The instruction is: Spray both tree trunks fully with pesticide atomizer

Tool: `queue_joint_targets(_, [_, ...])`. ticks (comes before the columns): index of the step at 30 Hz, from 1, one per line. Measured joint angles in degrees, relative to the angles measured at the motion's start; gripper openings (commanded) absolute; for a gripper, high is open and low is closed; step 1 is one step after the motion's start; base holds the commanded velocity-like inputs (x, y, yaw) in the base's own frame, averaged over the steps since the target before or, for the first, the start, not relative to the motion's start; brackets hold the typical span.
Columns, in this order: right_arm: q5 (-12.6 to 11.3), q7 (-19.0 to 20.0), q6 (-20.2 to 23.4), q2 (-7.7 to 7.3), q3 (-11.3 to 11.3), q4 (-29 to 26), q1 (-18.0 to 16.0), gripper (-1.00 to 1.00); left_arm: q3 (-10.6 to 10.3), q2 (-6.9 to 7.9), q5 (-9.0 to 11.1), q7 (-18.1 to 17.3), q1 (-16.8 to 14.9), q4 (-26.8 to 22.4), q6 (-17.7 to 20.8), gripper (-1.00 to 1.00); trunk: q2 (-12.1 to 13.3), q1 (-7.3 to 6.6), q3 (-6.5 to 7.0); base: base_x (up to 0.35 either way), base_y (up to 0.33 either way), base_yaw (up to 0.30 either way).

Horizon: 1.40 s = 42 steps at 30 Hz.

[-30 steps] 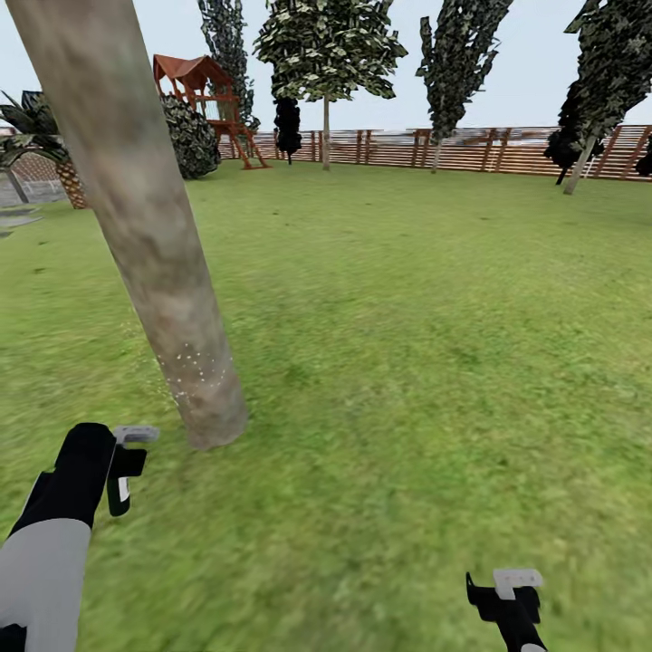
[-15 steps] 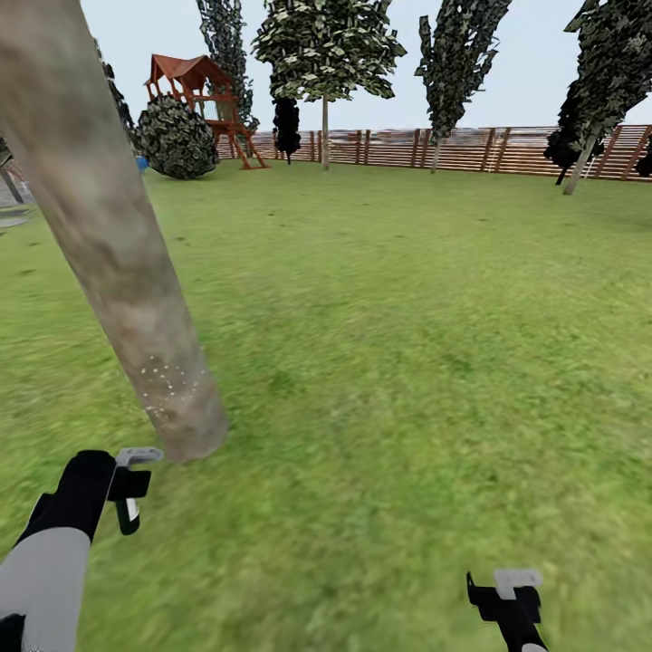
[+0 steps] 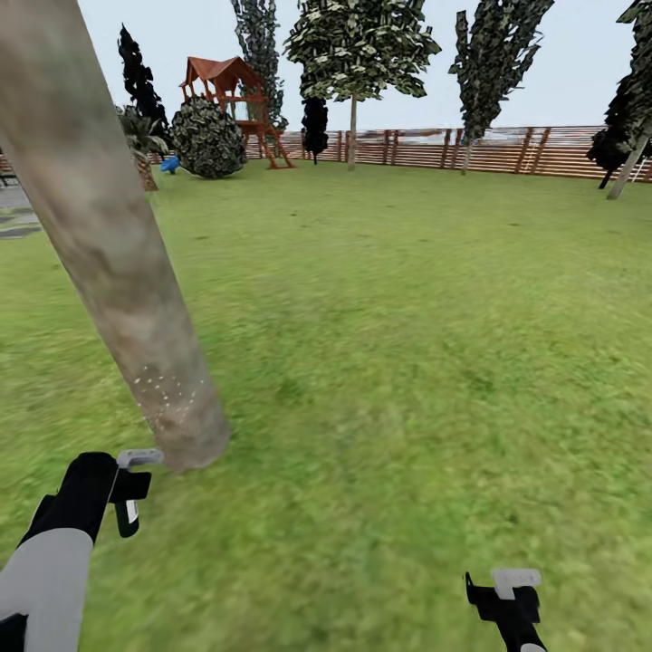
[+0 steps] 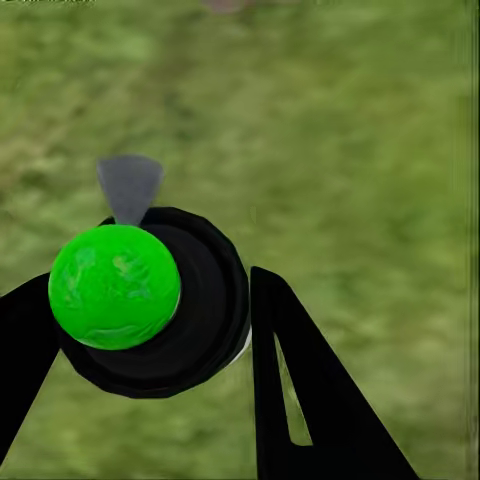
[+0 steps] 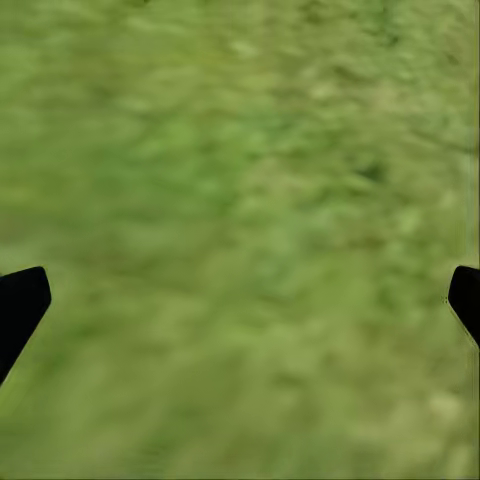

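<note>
One tree trunk (image 3: 118,272) stands beside the left claw (image 3: 129,493), open lawn (image 3: 407,362) rightward.

Thick tree trunk (image 3: 109,263) just ahead of the left gripper (image 3: 127,493); open lawn (image 3: 417,344) elsewhere.

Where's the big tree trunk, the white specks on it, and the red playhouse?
thick pale grey-beige tree trunk (image 3: 100,244): head view, mid-trunk.
white specks of pesticide (image 3: 167,394): head view, near the trunk's base.
red-roofed wooden playhouse (image 3: 222,74): head view, its roof.

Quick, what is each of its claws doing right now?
Left gripper: shut on the pesticide atomizer.
Right gripper: open, holding nothing, above the grass.
</note>
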Motion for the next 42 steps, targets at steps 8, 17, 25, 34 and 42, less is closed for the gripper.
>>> queue_joint_targets(8, [0.0,0.03,0.01,0.0,0.03,0.02,0.0,1.0,0.0,-0.28,-0.07,0.01,0.21,-0.17,-0.01,-1.0,0.0,0.01,0.0,0.102,-0.267,0.001])
queue_joint_targets(17, [0.01,0.01,0.01,0.04,0.04,0.01,-0.01,1.0,0.07,-0.21,-0.17,0.08,0.22,-0.44,0.0,-1.0,0.0,0.0,0.0,0.12,-0.27,0.104])
queue_joint_targets(25, [0.0,0.01,0.01,0.1,0.07,0.02,-0.01,1.0,0.07,0.03,-0.22,4.2,0.24,-0.44,0.0,-1.0,0.0,0.0,0.0,0.177,-0.25,0.277])
queue_joint_targets(34, [0.02,0.01,0.02,0.08,0.07,0.01,-0.01,1.0,0.09,-0.19,-0.08,4.56,0.21,-0.37,0.0,-1.0,0.0,-0.01,0.0,0.211,-0.221,0.242])
queue_joint_targets(42, [0.0,0.03,0.02,0.0,0.02,0.0,0.0,1.0,0.07,-0.2,-0.08,4.59,0.24,-0.33,-0.01,-1.0,0.0,-0.01,0.0,0.24,-0.198,0.011])
